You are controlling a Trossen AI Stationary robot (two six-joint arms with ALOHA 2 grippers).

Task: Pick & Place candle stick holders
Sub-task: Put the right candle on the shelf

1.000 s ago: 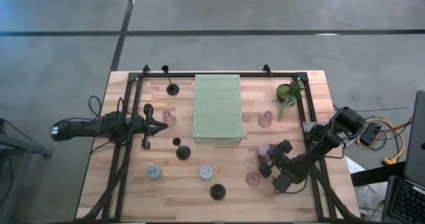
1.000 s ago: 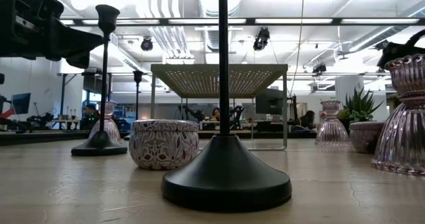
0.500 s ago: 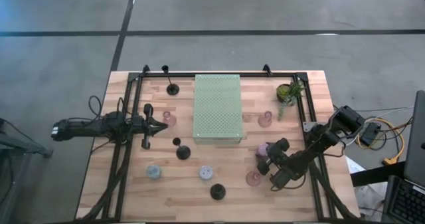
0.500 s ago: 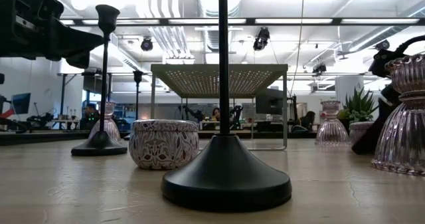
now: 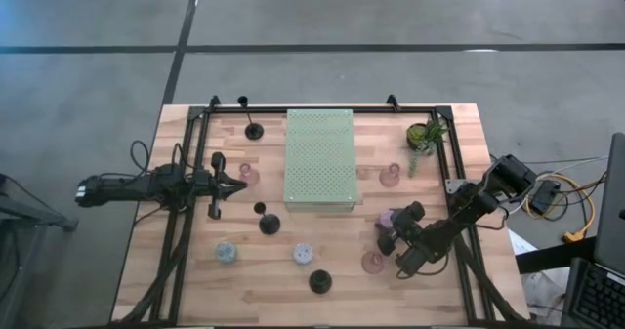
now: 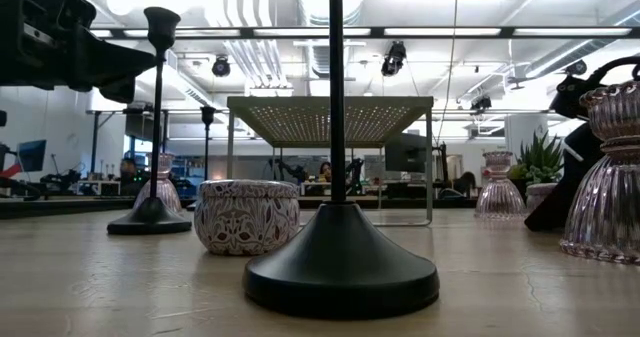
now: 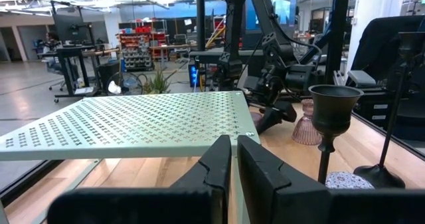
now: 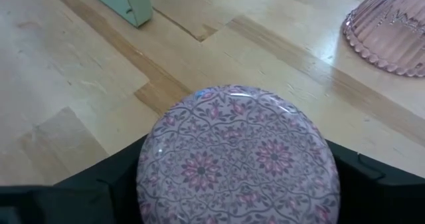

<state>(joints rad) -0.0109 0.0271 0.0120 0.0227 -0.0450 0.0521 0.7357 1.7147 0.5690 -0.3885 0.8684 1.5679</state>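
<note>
Right hand | fingers flank lilac holder (lid on), grip unclear | left hand shut, empty

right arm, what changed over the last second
The right pincer slid toward the table's middle and lowered around the lilac round holder, its fingers now flanking the lid and closing in; a firm grip can't be confirmed yet. The pink glass holder beside it, the green stand and the left pincer, shut and empty by the stand, stayed put.
</note>
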